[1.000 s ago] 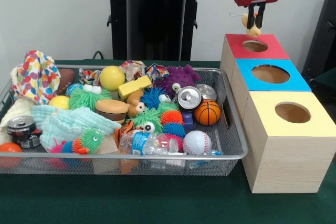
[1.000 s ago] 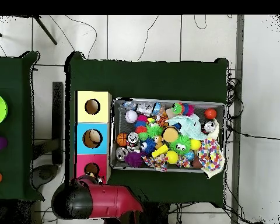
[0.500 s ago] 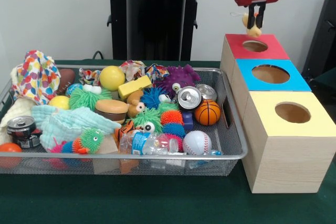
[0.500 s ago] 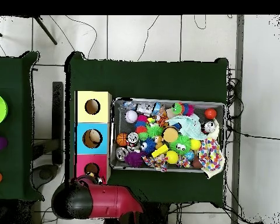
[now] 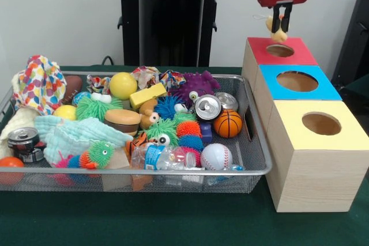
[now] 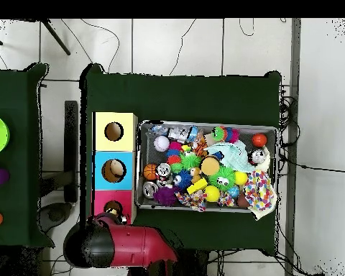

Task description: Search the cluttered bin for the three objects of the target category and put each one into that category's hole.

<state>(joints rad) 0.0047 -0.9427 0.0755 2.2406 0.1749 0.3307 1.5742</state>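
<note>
While hanging above the red box: the gripper (image 5: 281,22) pinches a small yellowish toy (image 5: 272,23) between narrow fingers.
Change: almost none against the pictures a second back; arm and toy have stayed put, no release yet.
Toy's place: straight over the red box's hole (image 5: 280,50), at 12 o'clock from the blue box (image 5: 297,82).
Meaning: the drop looks imminent.
Bin (image 5: 253,159): clutter unmoved at 9 o'clock from the boxes.

A green-covered desk (image 5: 173,223) carries a wire mesh bin (image 5: 253,162) and, just beside it, a row of three wooden boxes (image 5: 311,182).
</note>
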